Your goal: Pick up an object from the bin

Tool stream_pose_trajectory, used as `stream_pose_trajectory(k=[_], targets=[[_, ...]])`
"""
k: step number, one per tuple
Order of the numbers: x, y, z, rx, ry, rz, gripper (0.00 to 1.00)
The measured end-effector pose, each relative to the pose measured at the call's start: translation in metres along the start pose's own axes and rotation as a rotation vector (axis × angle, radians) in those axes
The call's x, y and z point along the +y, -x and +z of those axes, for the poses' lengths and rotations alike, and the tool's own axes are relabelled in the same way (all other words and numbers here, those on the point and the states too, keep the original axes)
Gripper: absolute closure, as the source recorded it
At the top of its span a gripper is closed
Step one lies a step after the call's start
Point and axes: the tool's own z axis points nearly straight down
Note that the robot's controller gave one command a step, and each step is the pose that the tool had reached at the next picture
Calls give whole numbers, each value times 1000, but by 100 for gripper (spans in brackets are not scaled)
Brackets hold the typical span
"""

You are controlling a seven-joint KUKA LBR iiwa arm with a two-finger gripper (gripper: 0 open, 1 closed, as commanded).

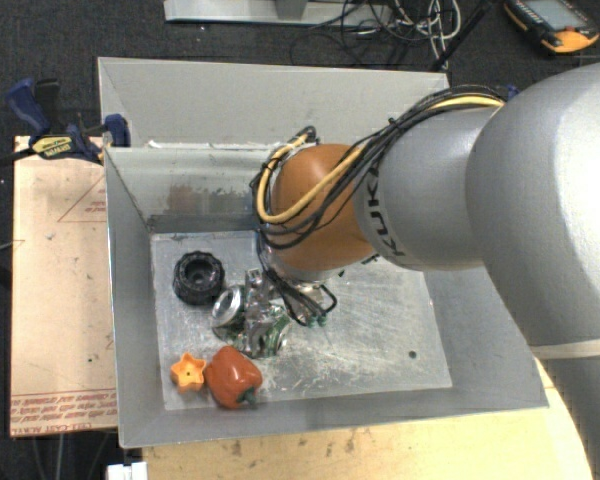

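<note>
Gripper (pixel 252 320) sits low over the floor of the bin (pixel 380 318), left of centre, just right of black ribbed ring (pixel 198 276), on far side of red toy pepper (pixel 232 378) and orange star (pixel 187 371). Pick apparently not yet made: all three lie on floor. Claw opening: can't tell; nothing visibly held.

Finishes noted
We saw a scuffed metal bin (pixel 380 353), a glossy orange pepper (pixel 232 376), a matt black ribbed ring (pixel 198 276).

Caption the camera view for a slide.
Pincer low in the bin between black ribbed ring and orange toy pepper.
</note>
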Motion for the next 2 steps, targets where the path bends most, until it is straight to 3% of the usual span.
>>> stream_pose_trajectory(k=[2], targets=[[-2, -2, -2, 2, 3, 9, 100]])
